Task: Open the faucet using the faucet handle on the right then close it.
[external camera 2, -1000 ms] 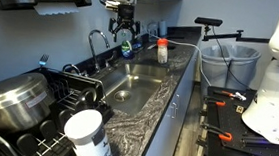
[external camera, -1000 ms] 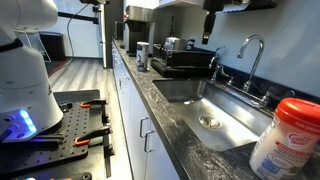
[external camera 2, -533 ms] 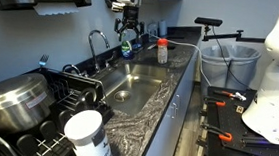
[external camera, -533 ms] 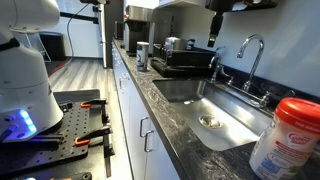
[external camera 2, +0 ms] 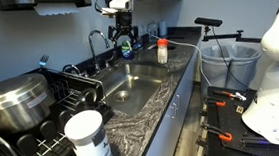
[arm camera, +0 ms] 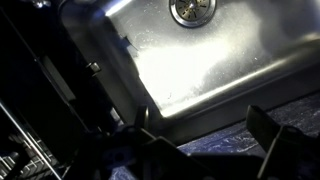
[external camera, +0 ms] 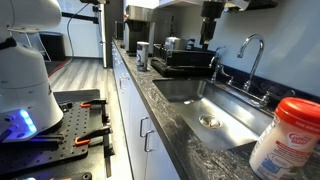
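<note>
The tall chrome gooseneck faucet (external camera: 251,52) stands behind the steel sink (external camera: 190,92) and shows in both exterior views (external camera 2: 99,40). Small chrome handles sit low beside its base; the faucet handle (external camera: 266,97) is tiny and partly hidden. My gripper (external camera: 210,35) hangs high above the sink area, apart from faucet and handle. In an exterior view the gripper (external camera 2: 120,28) is just beyond the spout. In the wrist view its two dark fingers (arm camera: 208,140) are spread wide with nothing between them, over the sink's rim and the dark counter. The sink drain (arm camera: 192,10) shows at top.
A shorter curved tap (external camera: 214,64) stands by the dish rack (external camera: 185,62). A red-lidded white container (external camera: 287,135) sits on the counter, also seen far off (external camera 2: 162,50). A large pot (external camera 2: 18,94), a white-capped bottle (external camera 2: 85,134) and a green item (external camera 2: 127,49) are nearby.
My gripper has moved down a little and stayed open. Nothing else has moved.
</note>
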